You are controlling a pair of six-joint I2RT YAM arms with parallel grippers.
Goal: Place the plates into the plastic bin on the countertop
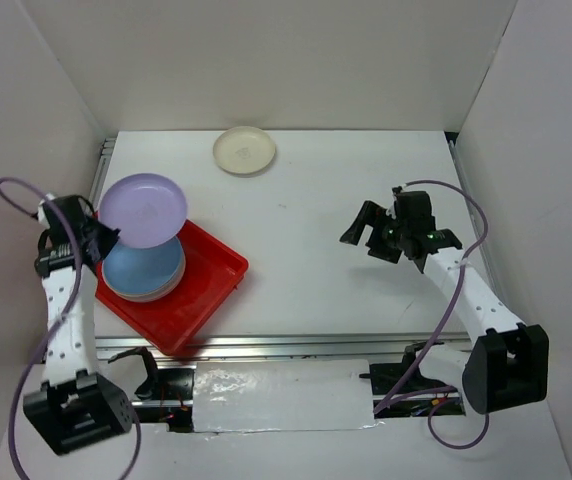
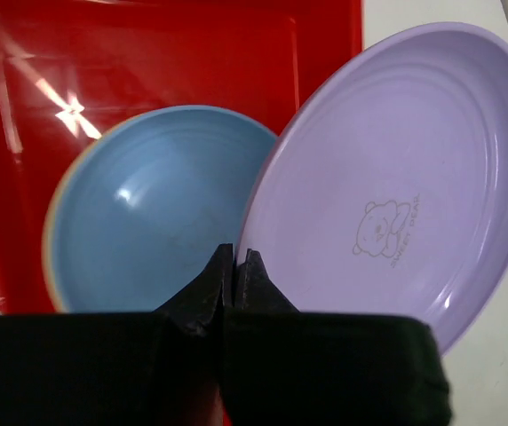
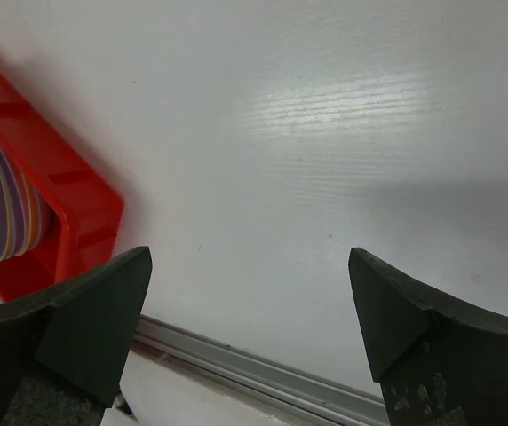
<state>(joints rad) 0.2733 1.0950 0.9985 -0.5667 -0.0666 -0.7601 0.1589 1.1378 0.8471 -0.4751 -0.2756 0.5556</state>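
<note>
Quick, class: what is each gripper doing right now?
Left gripper: closed on the rim of the round purple plastic plate.
Right gripper: open, holding nothing.

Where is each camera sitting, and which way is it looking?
Top camera: above and behind the arms, looking down at the countertop; both arms show.
Left wrist: looks along the left end effector, shut on the purple plate, toward the red bin.
Right wrist: looks past the open right end effector at the countertop.
Shared: all three show the red bin and the blue plate inside.

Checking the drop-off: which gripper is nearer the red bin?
Left. The left gripper is above the shallow red plastic bin; the right gripper is well apart, to its right.
</note>
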